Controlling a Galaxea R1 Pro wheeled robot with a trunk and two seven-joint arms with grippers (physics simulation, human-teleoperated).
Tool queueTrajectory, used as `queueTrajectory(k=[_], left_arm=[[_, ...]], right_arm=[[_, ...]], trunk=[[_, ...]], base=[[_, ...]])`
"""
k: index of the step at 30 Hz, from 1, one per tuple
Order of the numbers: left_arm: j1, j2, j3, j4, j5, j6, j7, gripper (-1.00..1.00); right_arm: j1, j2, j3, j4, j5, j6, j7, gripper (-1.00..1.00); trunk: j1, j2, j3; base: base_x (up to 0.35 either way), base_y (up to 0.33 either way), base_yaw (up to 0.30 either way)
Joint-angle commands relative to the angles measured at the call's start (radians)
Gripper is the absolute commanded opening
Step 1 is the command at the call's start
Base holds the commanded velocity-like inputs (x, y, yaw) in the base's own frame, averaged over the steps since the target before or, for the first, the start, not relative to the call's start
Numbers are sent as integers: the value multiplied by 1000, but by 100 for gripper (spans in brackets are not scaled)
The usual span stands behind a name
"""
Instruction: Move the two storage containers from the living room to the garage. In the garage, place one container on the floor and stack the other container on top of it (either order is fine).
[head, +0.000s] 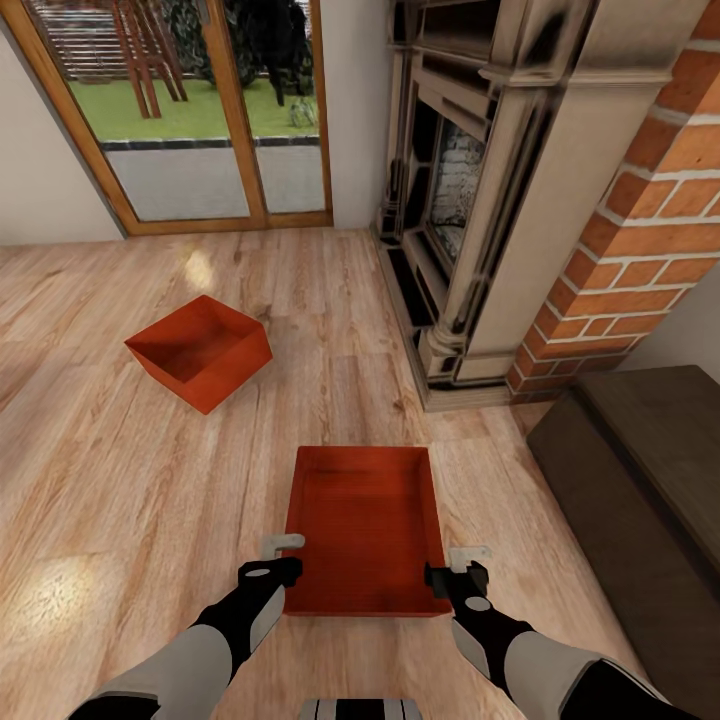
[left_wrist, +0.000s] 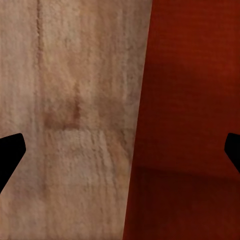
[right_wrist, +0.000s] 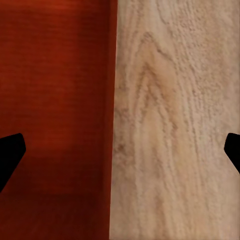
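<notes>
Storage containers, two alike and orange-red, sit on the light wood-plank floor (head: 120, 480) of the living room, beside the brick fireplace (head: 520, 200) and a dark low bench (head: 640, 500). The nearer container (head: 365, 528) lies flat just in front of the robot, between both arms; the farther container (head: 200, 350) rests flat, turned at an angle, well apart, toward the glass door (head: 200, 110). The left gripper (head: 283, 556) hangs over the nearer container's left wall with fingers spread to either side, grasping nothing. The right gripper (head: 456, 564) straddles the right wall likewise, released.
</notes>
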Motion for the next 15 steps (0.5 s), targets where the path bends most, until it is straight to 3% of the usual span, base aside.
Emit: queueTrajectory(k=[1,15], left_arm=[[0,0,-1,-2,5,5,4,100],[0,0,-2,1,5,4,4,100]], right_arm=[[0,0,8,0,-8,-2,-3,100],[0,14,8,0,-17,-1,19,100]], trunk=[[0,0,-1],[0,0,-1]], base=[[0,0,0],[0,0,0]])
